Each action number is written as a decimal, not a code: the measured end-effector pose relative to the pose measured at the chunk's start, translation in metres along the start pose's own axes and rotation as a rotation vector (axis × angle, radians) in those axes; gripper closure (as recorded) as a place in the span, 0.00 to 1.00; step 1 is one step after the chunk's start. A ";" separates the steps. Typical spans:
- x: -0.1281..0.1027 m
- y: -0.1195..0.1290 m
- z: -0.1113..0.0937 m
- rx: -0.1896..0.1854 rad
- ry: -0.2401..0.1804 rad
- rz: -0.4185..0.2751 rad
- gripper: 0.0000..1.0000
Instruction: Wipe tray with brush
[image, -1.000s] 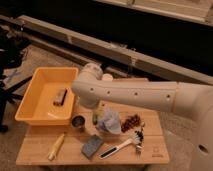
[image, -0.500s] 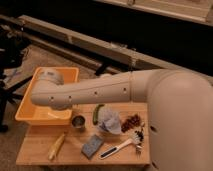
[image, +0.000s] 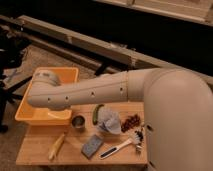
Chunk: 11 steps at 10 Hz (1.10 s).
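Swung leftward, the arm (image: 90, 92) now crosses the tray (image: 29, 116), hiding the end effector; grip untellable.

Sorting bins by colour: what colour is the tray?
The tray is yellow-orange, camera view; the tool is hidden behind the arm.

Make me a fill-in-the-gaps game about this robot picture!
The big arm stretches over the yellow-orange ___, hiding the end effector from view. The grey-blue ___ lies on the wooden table beside the long-handled brush. The little metal ___ stands next to the green vegetable. Missing words: tray; sponge; cup.
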 end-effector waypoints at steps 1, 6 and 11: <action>0.001 0.001 0.000 0.002 0.002 -0.005 0.20; 0.057 -0.037 0.026 0.067 0.005 -0.121 0.20; 0.103 -0.072 0.071 0.050 -0.070 -0.178 0.20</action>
